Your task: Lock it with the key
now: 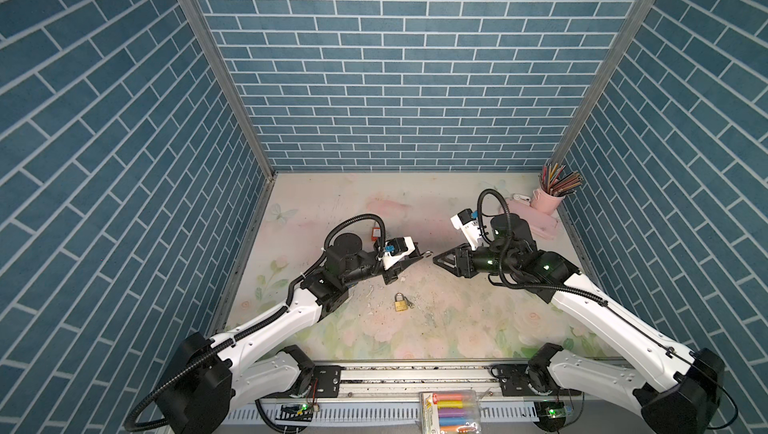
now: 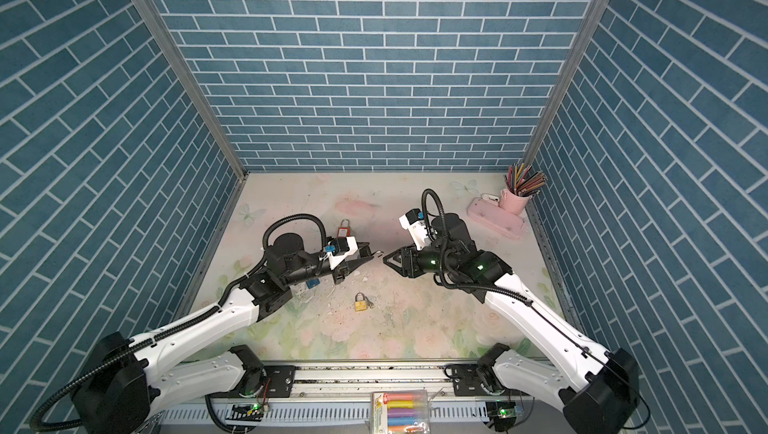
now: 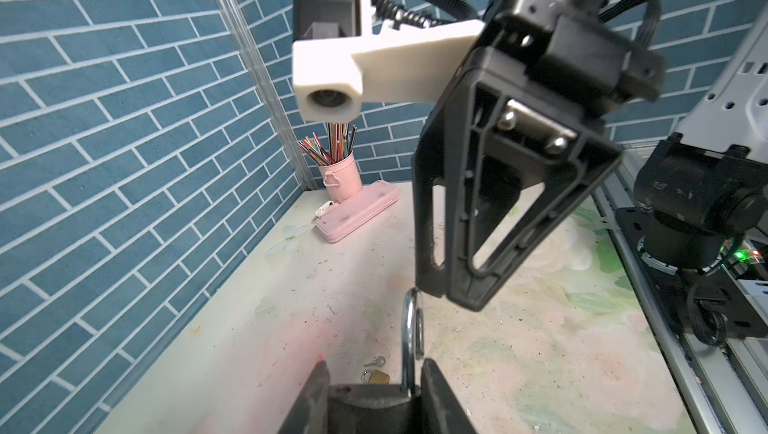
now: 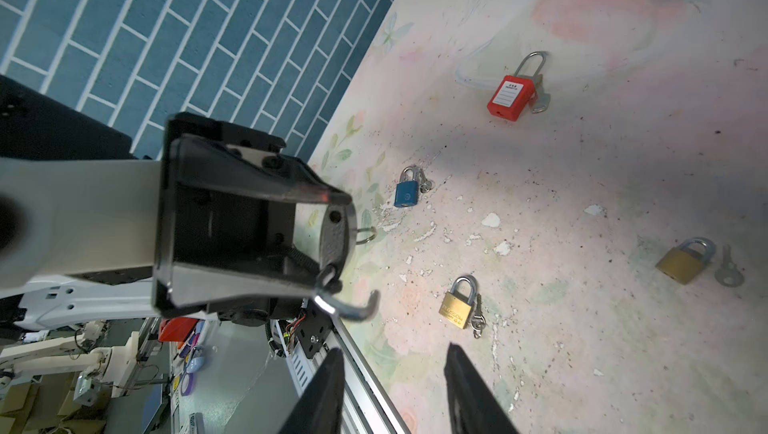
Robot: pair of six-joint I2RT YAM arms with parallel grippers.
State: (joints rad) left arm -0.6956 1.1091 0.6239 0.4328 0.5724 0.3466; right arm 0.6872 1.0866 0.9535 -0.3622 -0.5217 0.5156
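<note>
Left gripper point(image 1: 419, 256) clamped on padlock point(image 4: 332, 236) held above table point(image 4: 582, 203), shackle point(image 4: 353, 309) swung open; right gripper point(image 4: 392, 353) facing it, jaws apart, empty. Probably heavy, rigid, slick metal: best pinched across the flat body, leaving shackle free to close. Keys made out on the table

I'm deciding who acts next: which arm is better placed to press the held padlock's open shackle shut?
Right. The left claw is clamped on the padlock body, so it is busy. The right claw is empty, jaws apart, and faces the protruding shackle up close.
</note>
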